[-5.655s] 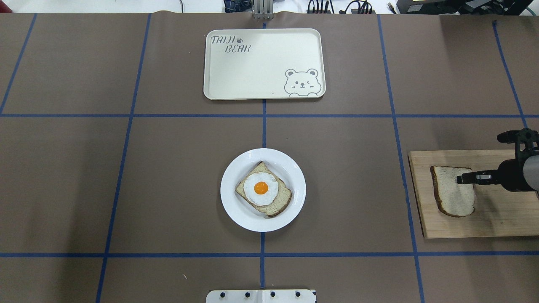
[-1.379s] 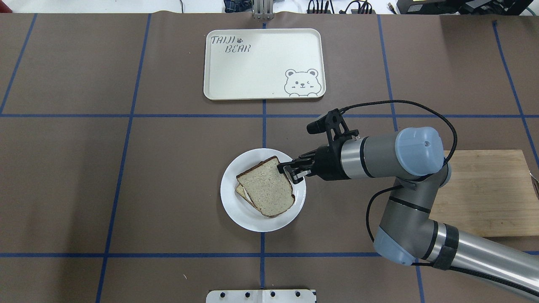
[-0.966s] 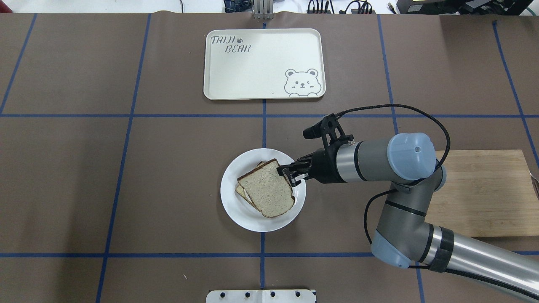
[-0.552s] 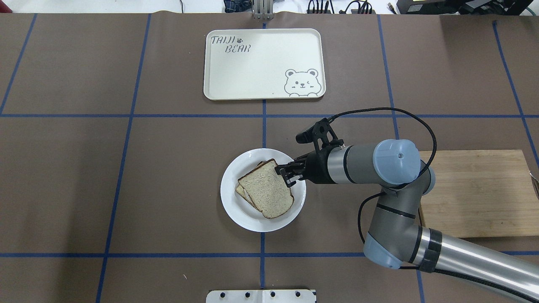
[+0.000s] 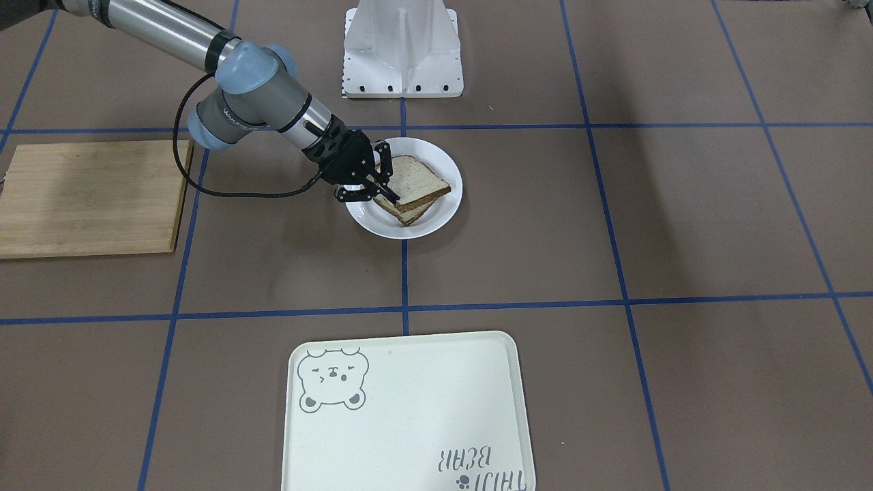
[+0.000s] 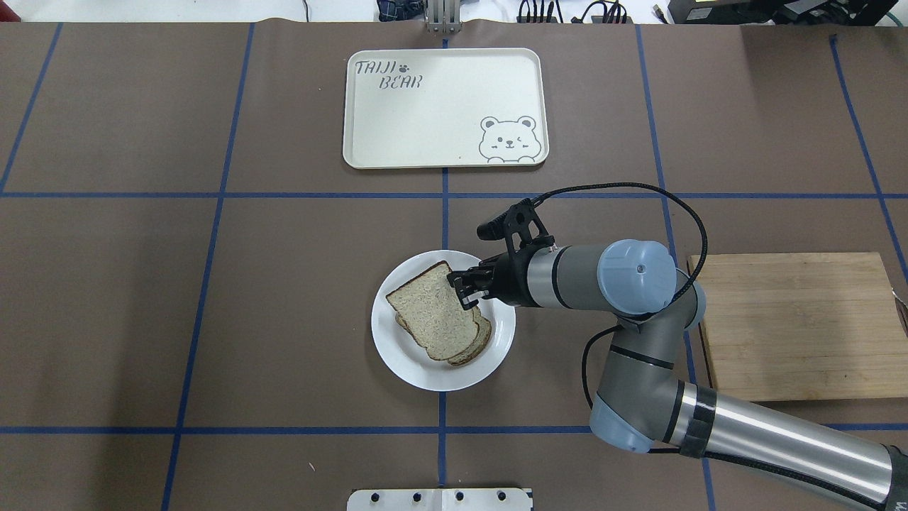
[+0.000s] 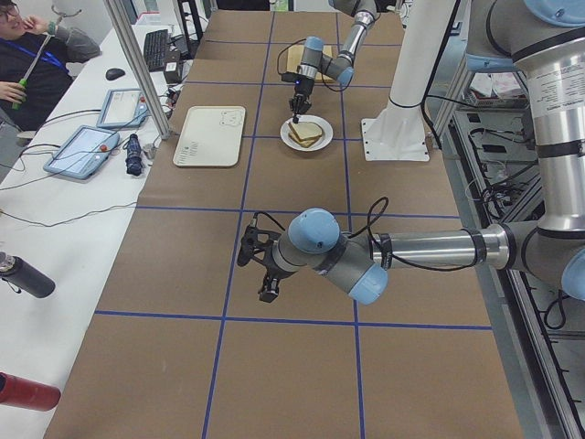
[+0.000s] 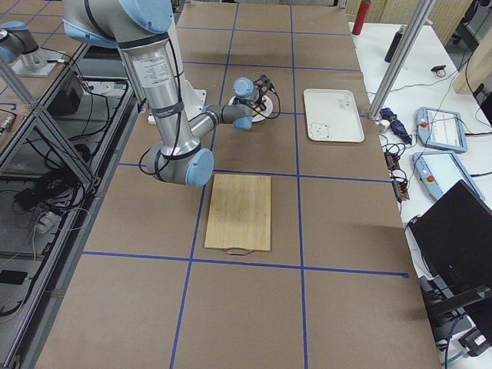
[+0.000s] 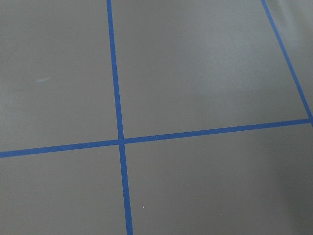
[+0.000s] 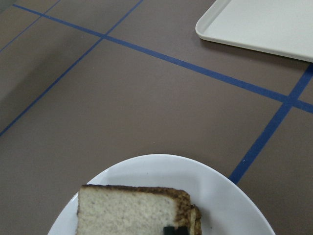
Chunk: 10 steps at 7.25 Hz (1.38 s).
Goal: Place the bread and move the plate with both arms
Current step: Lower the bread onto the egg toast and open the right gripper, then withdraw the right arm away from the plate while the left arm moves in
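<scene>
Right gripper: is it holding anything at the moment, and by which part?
Yes: the right gripper grips the bread by its crust edge, at the corner nearest the arm, over the plate.

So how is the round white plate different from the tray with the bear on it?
The round white plate is a circle; the cream rectangular tray has straight sides. The plate is plain; the tray has a bear drawing and letters. The plate is smaller than the tray and carries a brown bread slice. Both are pale and shallow.
</scene>
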{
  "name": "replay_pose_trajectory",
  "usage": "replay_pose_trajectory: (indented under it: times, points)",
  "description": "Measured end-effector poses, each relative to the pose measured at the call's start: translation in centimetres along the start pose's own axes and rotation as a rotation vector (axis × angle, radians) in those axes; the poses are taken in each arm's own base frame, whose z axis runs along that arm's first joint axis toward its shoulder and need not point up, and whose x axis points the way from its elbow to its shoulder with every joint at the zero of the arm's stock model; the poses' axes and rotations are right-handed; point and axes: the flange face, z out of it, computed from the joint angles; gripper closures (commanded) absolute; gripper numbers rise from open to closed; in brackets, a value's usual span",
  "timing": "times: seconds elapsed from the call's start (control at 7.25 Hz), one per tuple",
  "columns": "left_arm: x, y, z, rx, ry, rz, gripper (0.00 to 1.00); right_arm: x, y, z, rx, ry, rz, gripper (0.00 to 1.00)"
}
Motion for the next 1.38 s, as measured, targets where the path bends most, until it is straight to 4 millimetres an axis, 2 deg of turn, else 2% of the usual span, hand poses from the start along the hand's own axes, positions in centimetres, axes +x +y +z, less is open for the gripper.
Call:
replay_pose_trajectory:
  times: [0.14, 0.28, 0.41, 0.55, 0.69, 0.83, 0.97, 1.1, 1.24, 1.38]
  points:
    - [0.0, 0.0, 0.0, 0.0, 0.0, 0.0, 0.01, 0.1, -0.1, 0.3, 0.003, 0.006, 0.001, 0.5]
    - [0.0, 0.0, 0.0, 0.0, 0.0, 0.0, 0.0, 0.1, -0.2, 0.4, 0.003, 0.008, 0.001, 0.04]
    - [0.0, 0.0, 0.0, -0.001, 0.0, 0.0, 0.01, 0.1, -0.3, 0.4, 0.006, 0.008, 0.004, 0.0]
    - [0.0, 0.0, 0.0, -0.001, 0.0, 0.0, 0.01, 0.0, -0.8, -0.1, 0.015, 0.002, 0.022, 0.0]
    - [0.0, 0.0, 0.0, 0.0, 0.001, 0.001, 0.01, 0.3, -2.3, -1.3, 0.021, -0.004, 0.07, 0.0]
    - [0.2, -0.2, -0.1, 0.004, 0.003, 0.008, 0.01, 1.5, -5.2, -3.8, -0.001, 0.009, 0.134, 0.0]
    - [0.6, -0.4, -0.4, 0.022, 0.009, 0.031, 0.01, 2.9, -8.5, -7.1, -0.047, 0.051, 0.198, 0.0]
    - [1.5, -1.4, -0.7, 0.056, 0.023, 0.076, 0.01, 4.7, -10.9, -10.8, -0.087, 0.118, 0.264, 0.0]
    - [3.1, -3.1, -0.7, 0.087, 0.045, 0.134, 0.01, 7.4, -11.8, -13.9, -0.112, 0.203, 0.328, 0.0]
    - [5.2, -4.6, 0.0, 0.092, 0.078, 0.189, 0.01, 11.9, -11.7, -16.7, -0.132, 0.308, 0.397, 0.0]
